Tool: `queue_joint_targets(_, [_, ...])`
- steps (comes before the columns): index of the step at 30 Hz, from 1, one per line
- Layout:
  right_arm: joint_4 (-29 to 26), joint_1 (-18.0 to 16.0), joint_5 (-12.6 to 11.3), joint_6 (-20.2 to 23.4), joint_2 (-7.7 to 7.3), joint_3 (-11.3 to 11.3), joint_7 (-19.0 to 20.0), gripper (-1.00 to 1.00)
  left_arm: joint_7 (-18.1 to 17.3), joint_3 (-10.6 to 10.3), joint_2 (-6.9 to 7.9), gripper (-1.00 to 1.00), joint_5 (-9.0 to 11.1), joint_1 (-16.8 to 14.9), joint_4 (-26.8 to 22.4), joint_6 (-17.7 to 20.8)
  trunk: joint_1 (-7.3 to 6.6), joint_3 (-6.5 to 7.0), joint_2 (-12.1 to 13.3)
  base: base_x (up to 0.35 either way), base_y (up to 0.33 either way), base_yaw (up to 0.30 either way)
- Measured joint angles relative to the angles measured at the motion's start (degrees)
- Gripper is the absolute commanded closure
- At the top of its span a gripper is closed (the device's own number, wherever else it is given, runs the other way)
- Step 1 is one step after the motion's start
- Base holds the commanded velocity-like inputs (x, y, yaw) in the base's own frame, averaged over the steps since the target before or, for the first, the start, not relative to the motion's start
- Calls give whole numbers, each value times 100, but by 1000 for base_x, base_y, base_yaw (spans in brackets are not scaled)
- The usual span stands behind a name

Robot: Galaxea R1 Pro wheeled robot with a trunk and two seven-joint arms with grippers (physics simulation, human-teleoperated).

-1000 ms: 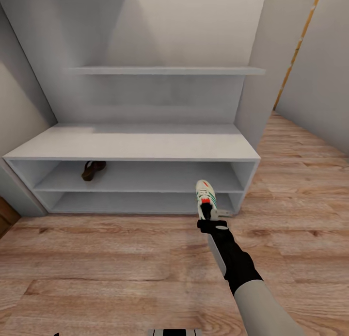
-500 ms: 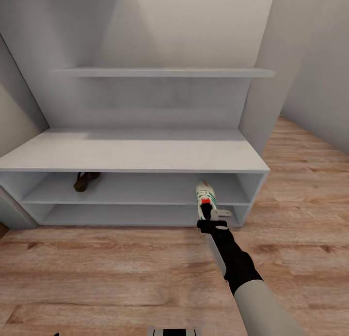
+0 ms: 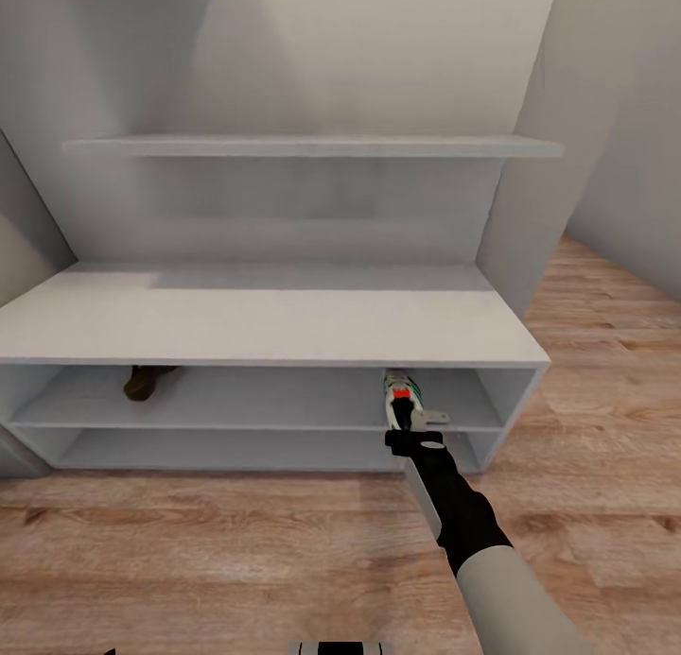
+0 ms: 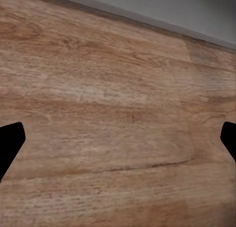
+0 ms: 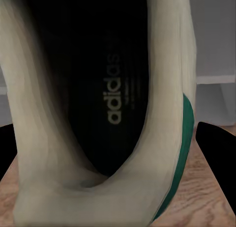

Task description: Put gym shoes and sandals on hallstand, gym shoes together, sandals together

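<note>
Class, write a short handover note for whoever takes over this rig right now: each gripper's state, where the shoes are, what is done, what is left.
Right gripper: shut on a gym shoe, held at the hallstand, toe in at the right end of the upper low shelf.
Left gripper: open, empty, over the corridor floor.
Done: one sandal lies on the upper low shelf, left side.
Left: set this gym shoe down and release it; bring the second gym shoe beside it and the second sandal beside the first.

pale grey walls (image 3: 378, 50), uneven light
</note>
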Motion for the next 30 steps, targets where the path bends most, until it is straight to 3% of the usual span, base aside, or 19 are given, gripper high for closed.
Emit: queue_joint_targets(30, [1,0,12,0,0,0,-1,100,0,3,0,-100,-1,0,0,8,-2,0,0,171,0,0])
